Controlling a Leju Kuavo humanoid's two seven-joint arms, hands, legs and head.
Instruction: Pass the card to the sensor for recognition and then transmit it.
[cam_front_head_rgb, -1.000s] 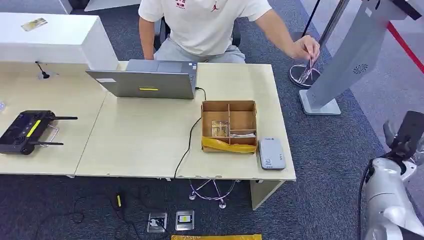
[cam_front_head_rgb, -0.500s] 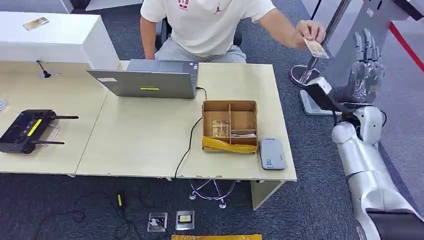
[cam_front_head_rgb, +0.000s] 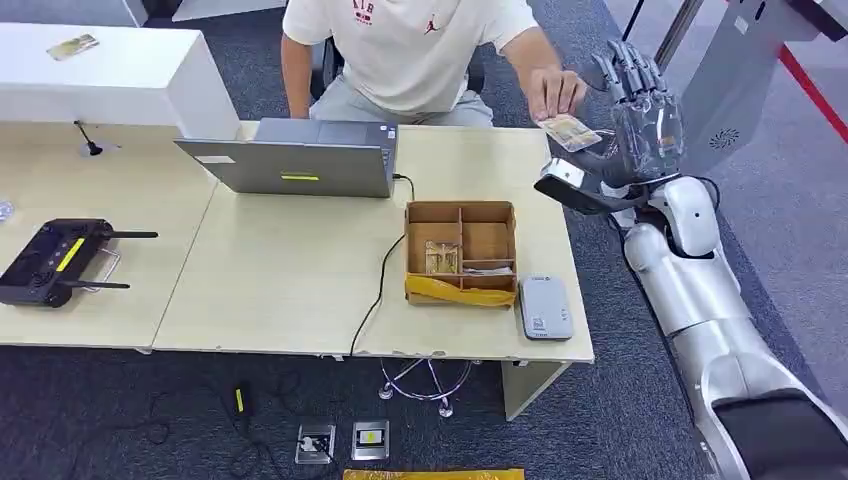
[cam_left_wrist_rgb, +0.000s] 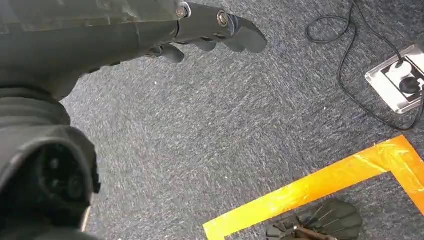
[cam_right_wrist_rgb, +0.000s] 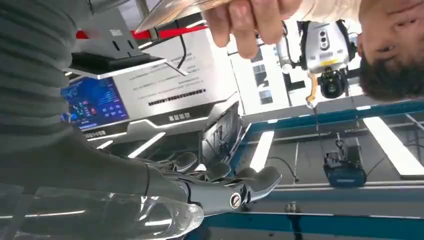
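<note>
A person's hand (cam_front_head_rgb: 555, 92) holds out the card (cam_front_head_rgb: 570, 131) over the table's far right corner. My right hand (cam_front_head_rgb: 640, 105) is raised just to the right of the card, fingers spread upward and holding nothing. In the right wrist view the card (cam_right_wrist_rgb: 170, 11) is pinched by the person's fingers (cam_right_wrist_rgb: 250, 20), apart from my extended fingers (cam_right_wrist_rgb: 225, 187). The grey card sensor (cam_front_head_rgb: 544, 308) lies at the table's front right corner. My left hand (cam_left_wrist_rgb: 150, 35) hangs over the carpet, its fingers (cam_left_wrist_rgb: 235, 32) loosely extended and empty.
A cardboard box (cam_front_head_rgb: 460, 212) with compartments sits beside the sensor. A laptop (cam_front_head_rgb: 295, 160) stands in front of the seated person, and a black controller (cam_front_head_rgb: 55, 262) lies at the table's left. A grey kiosk stand (cam_front_head_rgb: 700, 110) rises behind my right hand. Orange tape (cam_left_wrist_rgb: 320, 187) marks the carpet.
My right arm has swung up from the lower right and in toward the table's far right corner. The person has lifted the card and brought it down next to my hand.
</note>
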